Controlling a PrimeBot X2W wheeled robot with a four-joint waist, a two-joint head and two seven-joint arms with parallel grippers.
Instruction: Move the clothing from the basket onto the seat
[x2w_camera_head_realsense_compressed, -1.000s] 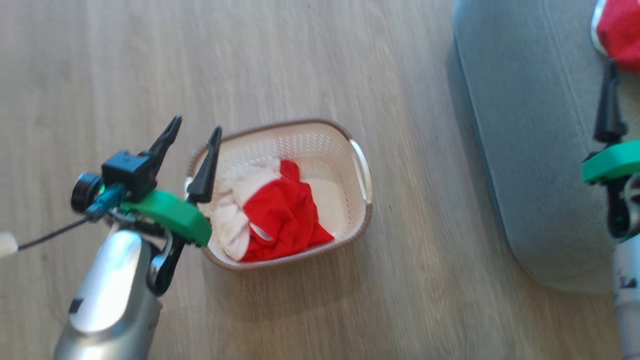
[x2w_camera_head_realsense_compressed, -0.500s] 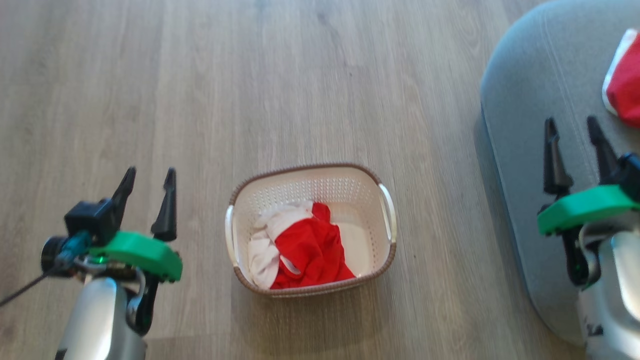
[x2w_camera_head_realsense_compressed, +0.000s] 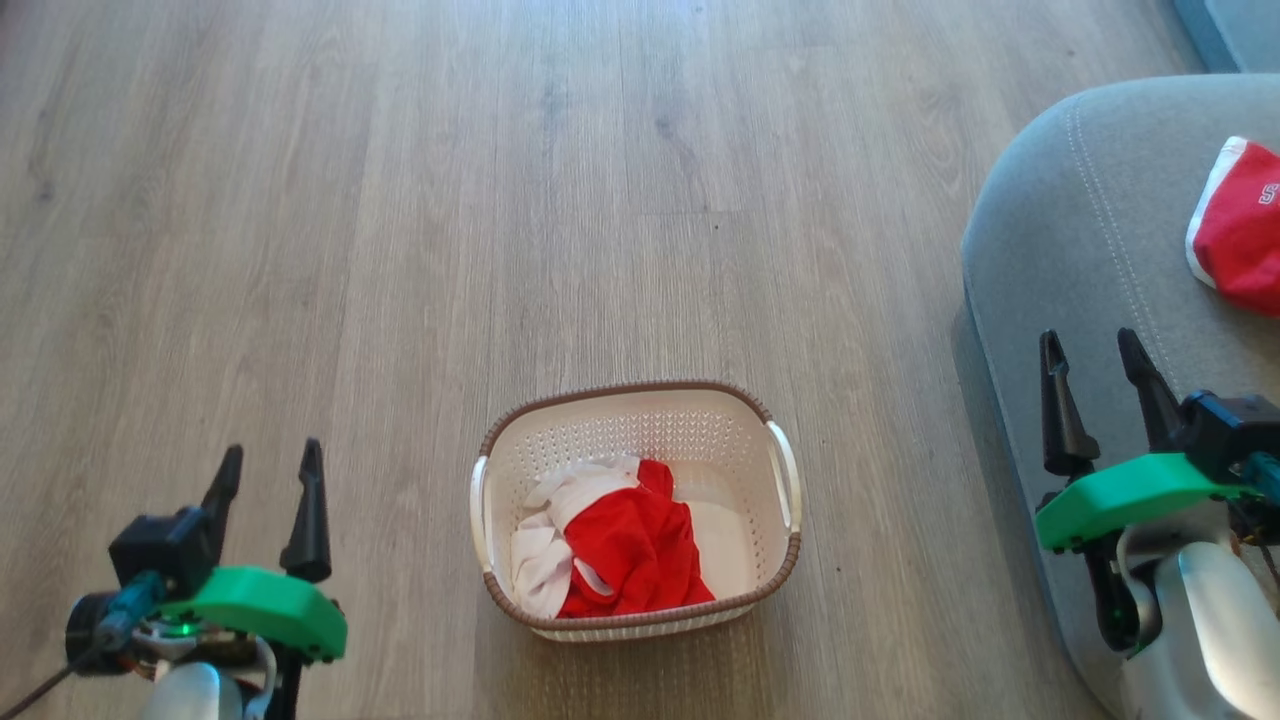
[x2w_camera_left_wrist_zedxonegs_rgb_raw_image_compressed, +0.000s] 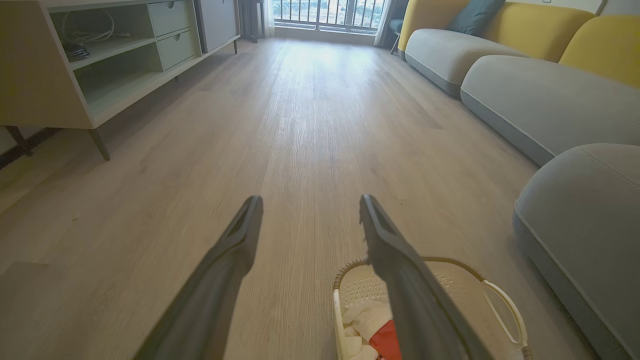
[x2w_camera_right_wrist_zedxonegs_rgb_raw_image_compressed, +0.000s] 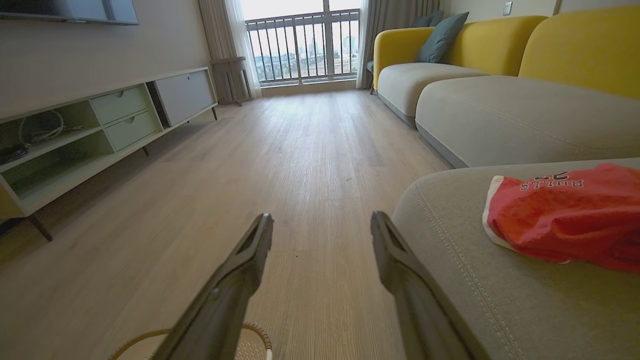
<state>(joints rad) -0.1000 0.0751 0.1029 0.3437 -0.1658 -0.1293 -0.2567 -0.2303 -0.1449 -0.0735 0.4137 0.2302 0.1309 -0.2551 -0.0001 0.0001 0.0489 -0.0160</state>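
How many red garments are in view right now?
2. One red piece lies on the seat; the other is in the basket beside white fabric. More may be hidden underneath.

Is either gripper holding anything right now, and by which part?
Nothing is held. The left gripper and right gripper are open and empty; clothing lies in the basket, one red piece on the seat.

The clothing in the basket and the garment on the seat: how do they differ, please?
The basket clothing lies crumpled inside the basket; the seat garment lies on the seat. The basket clothing mixes red and white pieces; the seat garment is red with a white edge and lettering. Both are bright red fabric.
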